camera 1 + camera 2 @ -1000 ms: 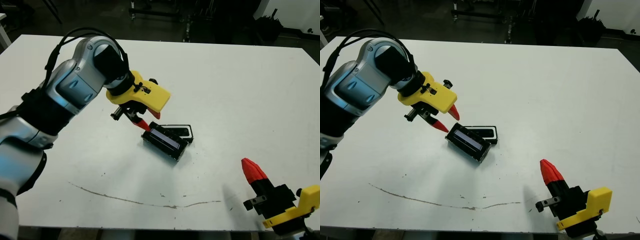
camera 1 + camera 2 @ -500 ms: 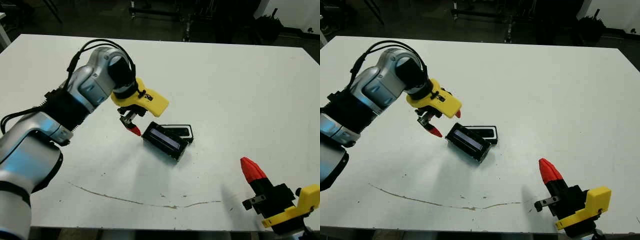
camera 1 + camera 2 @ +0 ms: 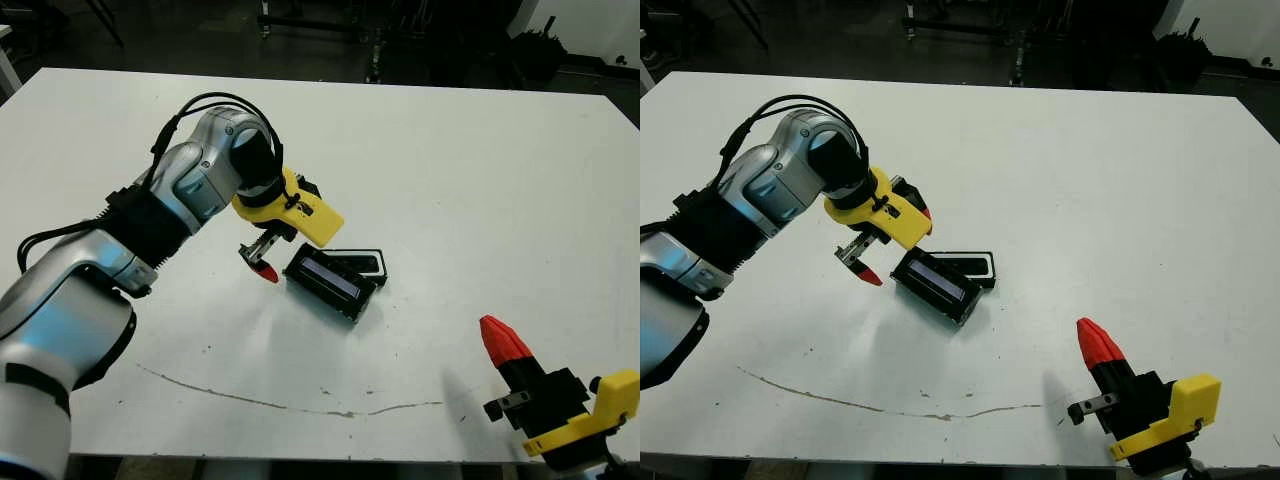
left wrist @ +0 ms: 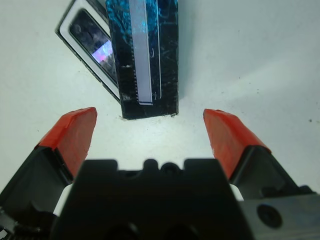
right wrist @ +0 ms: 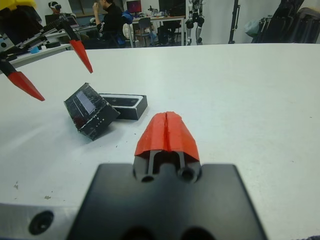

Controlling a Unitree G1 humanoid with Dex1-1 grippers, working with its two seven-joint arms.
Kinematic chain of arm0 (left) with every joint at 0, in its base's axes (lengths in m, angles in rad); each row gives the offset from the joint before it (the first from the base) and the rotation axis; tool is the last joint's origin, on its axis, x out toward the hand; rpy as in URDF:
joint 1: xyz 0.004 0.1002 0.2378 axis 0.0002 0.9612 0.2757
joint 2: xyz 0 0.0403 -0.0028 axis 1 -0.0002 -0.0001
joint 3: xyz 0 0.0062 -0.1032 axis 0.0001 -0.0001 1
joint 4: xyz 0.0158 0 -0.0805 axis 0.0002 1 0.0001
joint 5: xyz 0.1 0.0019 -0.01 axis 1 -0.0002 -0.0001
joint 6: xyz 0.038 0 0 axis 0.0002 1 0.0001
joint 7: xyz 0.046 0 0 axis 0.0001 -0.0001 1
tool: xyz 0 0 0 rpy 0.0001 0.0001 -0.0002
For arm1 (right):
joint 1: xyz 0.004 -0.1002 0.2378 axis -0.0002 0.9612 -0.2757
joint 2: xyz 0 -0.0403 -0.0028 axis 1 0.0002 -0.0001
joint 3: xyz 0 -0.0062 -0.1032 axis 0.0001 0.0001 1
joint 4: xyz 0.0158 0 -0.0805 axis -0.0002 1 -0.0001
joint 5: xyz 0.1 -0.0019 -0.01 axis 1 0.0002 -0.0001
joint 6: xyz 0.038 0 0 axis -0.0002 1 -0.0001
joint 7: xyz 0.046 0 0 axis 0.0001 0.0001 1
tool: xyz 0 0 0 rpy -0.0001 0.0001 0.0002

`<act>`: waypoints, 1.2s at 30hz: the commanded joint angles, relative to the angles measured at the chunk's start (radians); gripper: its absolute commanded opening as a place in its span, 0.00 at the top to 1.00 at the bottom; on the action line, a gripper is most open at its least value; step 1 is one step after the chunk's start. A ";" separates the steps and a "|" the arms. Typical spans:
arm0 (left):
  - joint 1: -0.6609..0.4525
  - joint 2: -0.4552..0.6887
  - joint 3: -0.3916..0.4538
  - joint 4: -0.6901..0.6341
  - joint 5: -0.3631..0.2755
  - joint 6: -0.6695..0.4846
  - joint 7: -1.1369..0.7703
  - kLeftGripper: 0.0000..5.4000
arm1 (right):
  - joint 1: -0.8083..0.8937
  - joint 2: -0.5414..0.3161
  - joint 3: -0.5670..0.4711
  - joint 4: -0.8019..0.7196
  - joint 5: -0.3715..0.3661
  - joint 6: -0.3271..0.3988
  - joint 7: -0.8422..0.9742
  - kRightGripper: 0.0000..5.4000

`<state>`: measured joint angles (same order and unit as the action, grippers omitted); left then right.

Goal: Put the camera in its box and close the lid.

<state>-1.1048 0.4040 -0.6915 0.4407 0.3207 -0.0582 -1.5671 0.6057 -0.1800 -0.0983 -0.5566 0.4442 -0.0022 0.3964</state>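
Observation:
The box [image 3: 381, 262], black-walled with a white lining, lies at the table's middle. The glossy black camera [image 4: 92, 44] rests inside it. The lid [image 3: 328, 281], crinkly black with a pale strip, leans tilted against the box's near side, one edge on the table. My left gripper [image 4: 149, 120] is open just left of the lid's end, touching nothing, and both red fingertips are well above the table. Low at the front right, my right gripper [image 3: 497, 336] is shut and holds nothing, well away from the box.
A long dark scuff line [image 3: 290, 402] runs across the white table [image 3: 480, 180] near its front edge. In the right wrist view, people [image 5: 107, 20] sit at desks beyond the table's far side.
My left gripper has opened wide, turned and dropped lower toward the table. Lid, box and right arm have not moved.

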 commanded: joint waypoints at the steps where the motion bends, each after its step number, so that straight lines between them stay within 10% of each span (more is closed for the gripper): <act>1: 0.016 -0.009 -0.008 0.005 0.016 0.006 0.005 0.00 | 0.009 -0.006 -0.002 -0.006 0.000 0.011 -0.005 1.00; 36: 0.033 -0.062 -0.010 0.071 0.038 -0.077 0.091 0.00 | 0.013 0.004 0.002 0.011 -0.011 -0.006 -0.003 1.00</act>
<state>-1.0718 0.3471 -0.7026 0.4962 0.3531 -0.1250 -1.4783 0.6104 -0.1766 -0.0948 -0.5458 0.4399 -0.0109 0.4031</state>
